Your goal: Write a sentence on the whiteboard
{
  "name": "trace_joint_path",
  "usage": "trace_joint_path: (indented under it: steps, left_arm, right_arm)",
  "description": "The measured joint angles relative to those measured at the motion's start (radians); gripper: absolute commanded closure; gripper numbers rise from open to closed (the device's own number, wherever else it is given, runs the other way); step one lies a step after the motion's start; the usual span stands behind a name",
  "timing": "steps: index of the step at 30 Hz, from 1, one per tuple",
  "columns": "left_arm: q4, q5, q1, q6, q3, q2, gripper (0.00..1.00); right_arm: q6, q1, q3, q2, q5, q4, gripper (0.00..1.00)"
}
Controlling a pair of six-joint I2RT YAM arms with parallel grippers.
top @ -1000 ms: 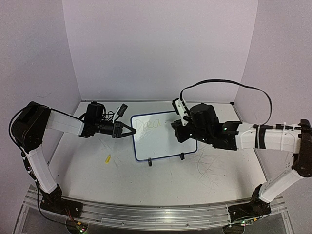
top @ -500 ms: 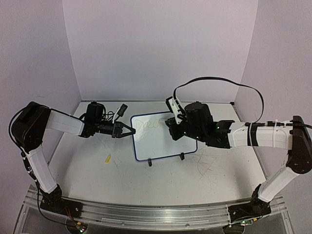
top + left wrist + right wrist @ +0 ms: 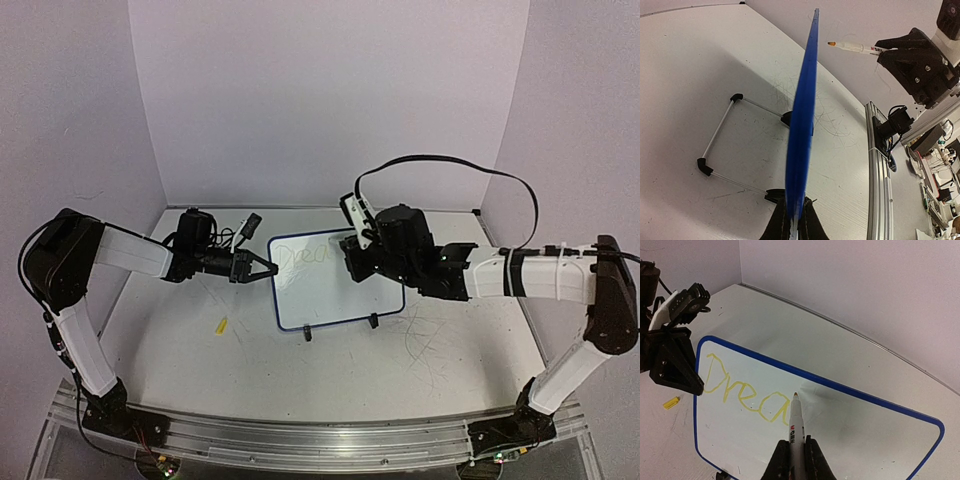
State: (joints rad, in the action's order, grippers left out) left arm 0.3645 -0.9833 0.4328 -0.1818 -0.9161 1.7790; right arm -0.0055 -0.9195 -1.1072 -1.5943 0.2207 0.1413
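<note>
Right wrist view, nearest first: the right fingers point(image 3: 781, 460) are clamped on a slim marker point(image 3: 796, 425), its tip near the sentence point(image 3: 740, 390), which reads only "Drea". The whiteboard point(image 3: 850, 430) stands tilted on the table point(image 3: 770, 325), with the left fingers point(image 3: 777, 227) pinched on its left rim. It looks light, stiff and tippy on its wire stand point(image 3: 717, 132), so the rim seems the place to brace it.

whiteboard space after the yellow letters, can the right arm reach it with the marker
Probably yes: the right gripper holds the marker tip beside the letters, with nothing between it and the whiteboard.
</note>
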Motion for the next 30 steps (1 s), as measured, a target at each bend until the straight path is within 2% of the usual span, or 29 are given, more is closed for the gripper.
trace_joint_path:
  steps: [30]
  left_arm:
    - [-0.001,0.0,0.0,0.0,0.0,0.0,1.0]
  right_arm:
    - [0.01,0.0,-0.01,-0.034,0.02,-0.036,1.0]
